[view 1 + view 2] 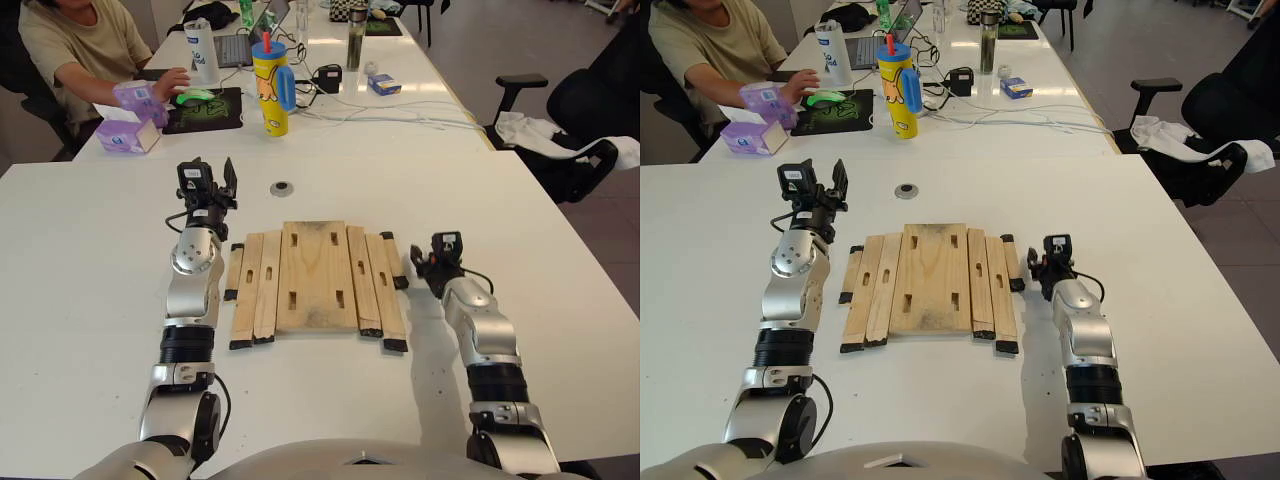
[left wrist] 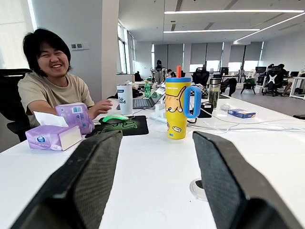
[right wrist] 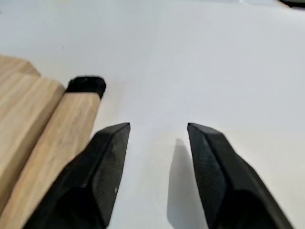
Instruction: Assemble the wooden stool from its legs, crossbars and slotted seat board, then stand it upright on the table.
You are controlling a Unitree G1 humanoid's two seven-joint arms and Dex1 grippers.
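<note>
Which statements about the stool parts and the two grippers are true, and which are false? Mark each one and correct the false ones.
1. The seat board lies flat on the table. True.
2. The right gripper holds a slat. False: it is open and empty, next to the slats.
3. The left gripper is open. True.
4. The stool stands assembled. False: the parts lie side by side, unjoined.
5. Slats lie on both sides of the seat board. True.
</note>
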